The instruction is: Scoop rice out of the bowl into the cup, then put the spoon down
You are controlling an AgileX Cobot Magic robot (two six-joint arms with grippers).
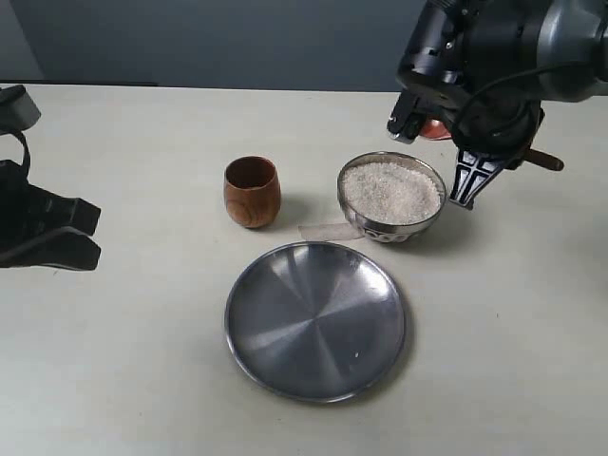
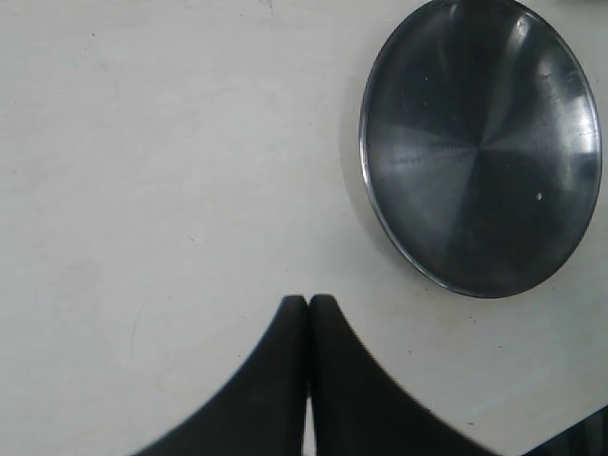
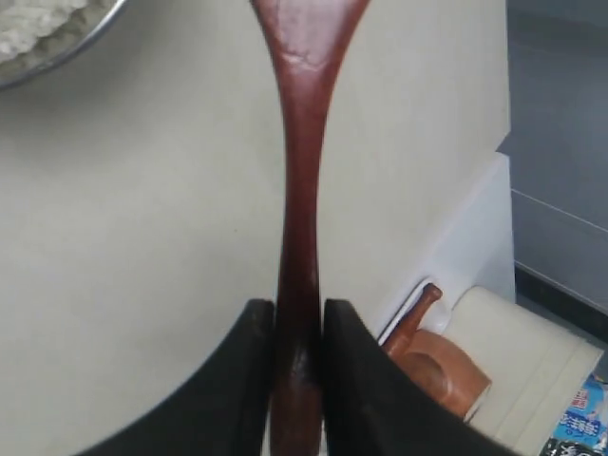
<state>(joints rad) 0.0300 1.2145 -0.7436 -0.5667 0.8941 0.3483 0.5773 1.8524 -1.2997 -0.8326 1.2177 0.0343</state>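
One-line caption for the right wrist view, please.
The right gripper shut on the spoon by its handle over the table, the bowl of rice near the spoon's wider end.

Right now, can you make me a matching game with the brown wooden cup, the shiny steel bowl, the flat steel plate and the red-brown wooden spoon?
Things:
1. brown wooden cup
2. shiny steel bowl
3. flat round steel plate
4. reddish-brown wooden spoon

Matches:
A. pinched in the right claw
B. heaped with white rice
C. lying nearest the exterior camera
D. standing left of the bowl in the exterior view

Pairs: 1-D, 2-B, 3-C, 4-A.
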